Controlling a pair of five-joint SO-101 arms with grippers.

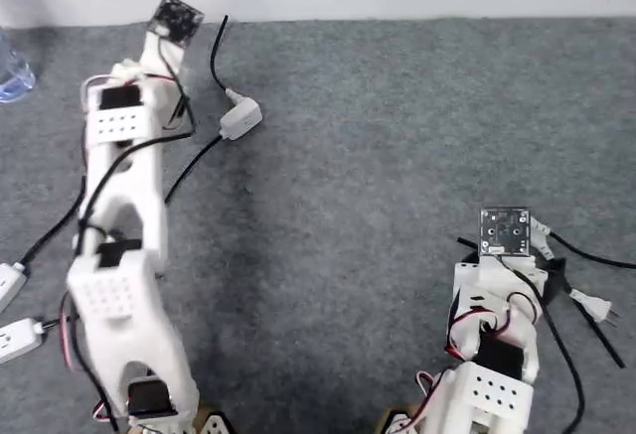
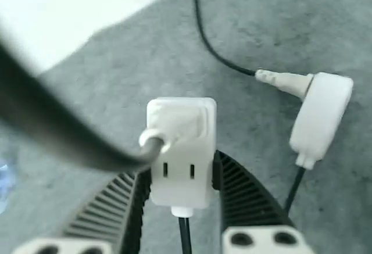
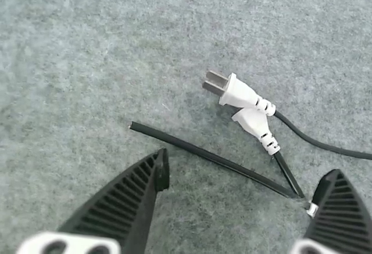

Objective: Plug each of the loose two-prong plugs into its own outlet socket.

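Observation:
My left gripper [image 2: 181,175] is shut on a white outlet socket [image 2: 179,187] with two slots on its near face. A white plug [image 2: 181,119] with a thick black cable sits in the socket's far end. Beside it on the carpet lies a second white socket [image 2: 321,117] [image 1: 239,116] with a plug [image 2: 283,81] in its end. My right gripper [image 3: 238,190] is open, low over the carpet, with nothing between its fingers. Two loose white two-prong plugs [image 3: 234,90] [image 3: 253,123] lie just beyond it, and one of them [image 1: 593,306] shows right of the right arm.
Two more white sockets [image 1: 8,282] [image 1: 17,340] lie at the table's left edge. A loose black cable [image 3: 209,155] crosses the carpet between the right gripper's fingers. A clear plastic bottle [image 1: 12,69] stands at the far left. Grey carpet stretches between the arms.

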